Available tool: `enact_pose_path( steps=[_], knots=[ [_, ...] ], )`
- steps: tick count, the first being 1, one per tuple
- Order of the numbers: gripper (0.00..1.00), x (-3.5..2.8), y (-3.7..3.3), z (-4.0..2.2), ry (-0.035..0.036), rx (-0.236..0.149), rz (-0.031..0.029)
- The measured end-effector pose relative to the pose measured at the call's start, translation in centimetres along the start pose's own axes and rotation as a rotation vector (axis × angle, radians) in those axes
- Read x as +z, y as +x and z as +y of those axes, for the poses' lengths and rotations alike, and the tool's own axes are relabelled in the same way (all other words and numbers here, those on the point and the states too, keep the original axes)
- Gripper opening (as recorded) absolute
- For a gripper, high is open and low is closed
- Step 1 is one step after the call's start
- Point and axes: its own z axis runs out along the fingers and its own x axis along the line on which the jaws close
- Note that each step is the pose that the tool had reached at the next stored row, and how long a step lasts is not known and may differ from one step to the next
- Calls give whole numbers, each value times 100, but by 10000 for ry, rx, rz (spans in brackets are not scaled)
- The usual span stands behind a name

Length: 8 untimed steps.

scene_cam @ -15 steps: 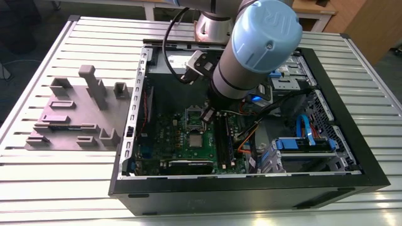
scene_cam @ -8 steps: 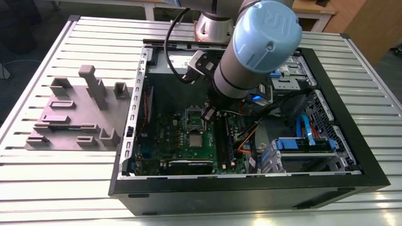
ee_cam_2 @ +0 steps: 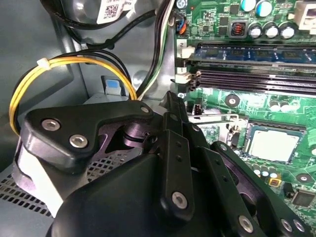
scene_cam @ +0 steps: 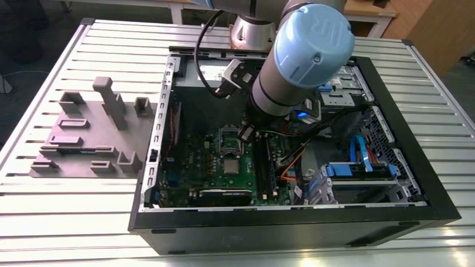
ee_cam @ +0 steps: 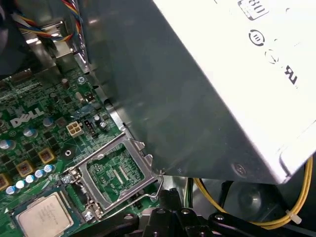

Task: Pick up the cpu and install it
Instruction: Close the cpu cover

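Beside the open socket frame (ee_cam: 116,170), the cpu (ee_cam: 44,216) lies silvery, pale-rimmed — pincer (ee_cam_2: 173,106) closed, empty.

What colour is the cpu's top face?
Silvery grey cpu with a pale rim; shows best in the first wrist view.

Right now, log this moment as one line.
cpu: flat on motherboard | socket frame: hinged open | gripper: near frame, apart from cpu
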Motion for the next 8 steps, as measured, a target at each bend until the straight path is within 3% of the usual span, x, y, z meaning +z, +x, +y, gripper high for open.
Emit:
enact_pose_path(
  steps=[6, 8],
  knots=[
    [10, 37, -5, -1, -155, -23, -233],
    [10, 53, -2, -4, -189, -28, -285]
  ],
)
